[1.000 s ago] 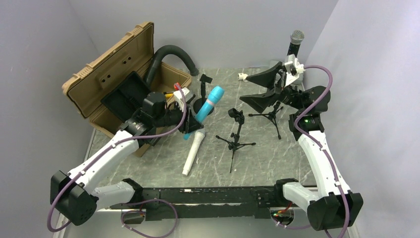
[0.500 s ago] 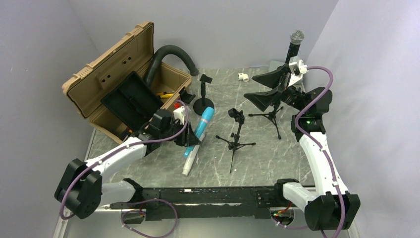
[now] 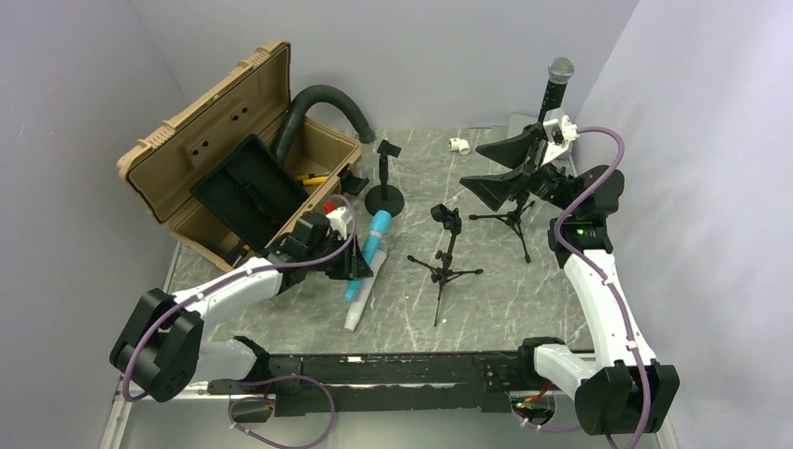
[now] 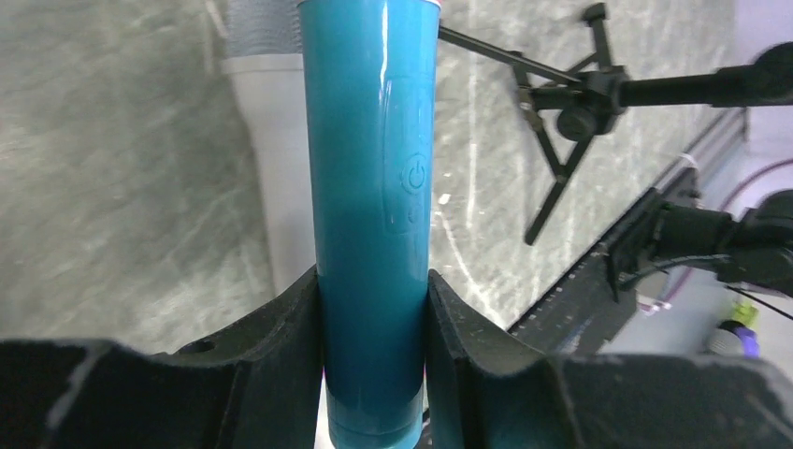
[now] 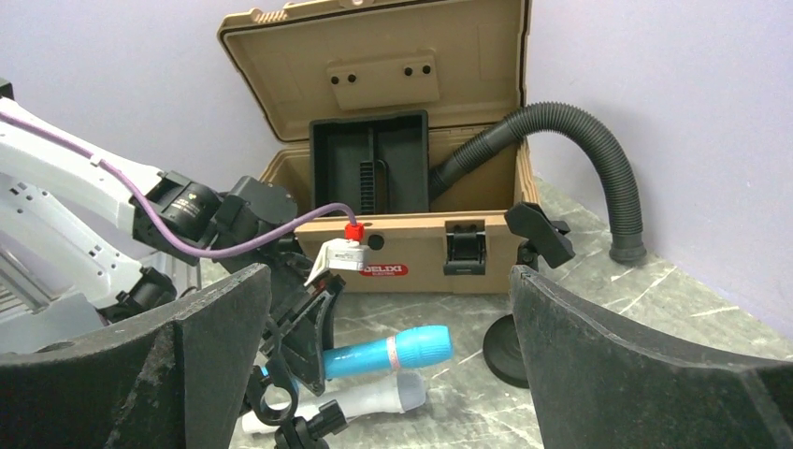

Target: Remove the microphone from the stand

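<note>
My left gripper [image 3: 360, 262] is shut on a blue microphone [image 3: 376, 236] and holds it low and nearly level, just over a white microphone [image 3: 360, 301] that lies on the table. In the left wrist view the blue microphone [image 4: 374, 168] sits between both fingers [image 4: 281, 355], with the white microphone [image 4: 266, 140] beside it. A black microphone with a silver head [image 3: 554, 86] stands upright in a tripod stand [image 3: 510, 220] at the back right. My right gripper [image 3: 468, 166] is wide open and empty, raised just left of it.
An empty round-base stand [image 3: 384, 187] and an empty tripod stand [image 3: 449, 257] are mid-table. An open tan case [image 3: 234, 140] with a black hose [image 3: 323, 98] is at the back left. The right wrist view shows the case [image 5: 393, 140] and the blue microphone [image 5: 393, 354].
My left gripper has carried the blue microphone away from the round-base stand, toward me and down, to just over the white microphone. My right gripper has barely moved.
</note>
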Motion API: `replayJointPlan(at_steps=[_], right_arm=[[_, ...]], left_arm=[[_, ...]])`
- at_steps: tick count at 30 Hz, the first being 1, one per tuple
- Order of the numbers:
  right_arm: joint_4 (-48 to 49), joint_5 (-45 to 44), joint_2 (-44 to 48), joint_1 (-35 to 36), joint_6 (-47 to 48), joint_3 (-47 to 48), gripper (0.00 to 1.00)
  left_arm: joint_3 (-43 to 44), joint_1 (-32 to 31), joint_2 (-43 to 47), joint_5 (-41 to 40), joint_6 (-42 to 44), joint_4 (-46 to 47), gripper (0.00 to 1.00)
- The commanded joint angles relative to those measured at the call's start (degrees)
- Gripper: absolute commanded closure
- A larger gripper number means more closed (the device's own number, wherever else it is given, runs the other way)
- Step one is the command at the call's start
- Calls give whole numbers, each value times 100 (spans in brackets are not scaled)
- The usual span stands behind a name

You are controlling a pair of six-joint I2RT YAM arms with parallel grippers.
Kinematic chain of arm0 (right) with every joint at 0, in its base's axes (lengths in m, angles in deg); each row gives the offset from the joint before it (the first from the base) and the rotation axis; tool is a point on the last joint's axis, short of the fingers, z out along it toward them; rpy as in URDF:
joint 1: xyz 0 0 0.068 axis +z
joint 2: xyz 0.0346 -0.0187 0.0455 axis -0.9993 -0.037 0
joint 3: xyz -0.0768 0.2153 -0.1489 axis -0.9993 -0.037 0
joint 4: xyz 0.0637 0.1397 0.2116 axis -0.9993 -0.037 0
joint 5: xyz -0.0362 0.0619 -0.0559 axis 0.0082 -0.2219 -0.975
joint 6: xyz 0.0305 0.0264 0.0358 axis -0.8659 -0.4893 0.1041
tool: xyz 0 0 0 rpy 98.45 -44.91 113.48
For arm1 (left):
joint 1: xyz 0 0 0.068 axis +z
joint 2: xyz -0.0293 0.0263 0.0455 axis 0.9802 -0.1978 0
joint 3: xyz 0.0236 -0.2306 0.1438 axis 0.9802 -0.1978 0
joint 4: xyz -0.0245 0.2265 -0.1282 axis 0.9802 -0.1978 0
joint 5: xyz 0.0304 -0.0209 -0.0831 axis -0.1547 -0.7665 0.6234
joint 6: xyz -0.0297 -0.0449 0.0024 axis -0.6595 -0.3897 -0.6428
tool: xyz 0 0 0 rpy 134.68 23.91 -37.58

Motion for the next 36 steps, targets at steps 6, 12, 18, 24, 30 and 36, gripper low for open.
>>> replayJointPlan(at_steps=[6, 12, 18, 24, 30, 36], right_arm=[[540, 69, -21, -25, -220, -92, 0], [879, 119, -82, -25, -451, -199, 0], [1073, 167, -116, -25, -615, -223, 0], [1126, 188, -127, -25, -635, -274, 0], [1133, 194, -174, -25, -570, -330, 0], [1047, 191, -185, -25, -501, -304, 0]], left_arm=[[391, 230, 196, -1348, 682, -849, 100], [374, 447, 267, -1637, 896, -1024, 100], [334, 489, 214, -1663, 1111, -1038, 100], [257, 499, 185, -1537, 1394, -970, 100], [202, 499, 316, -1140, 1664, -911, 100], [230, 493, 454, -945, 1633, -910, 100]])
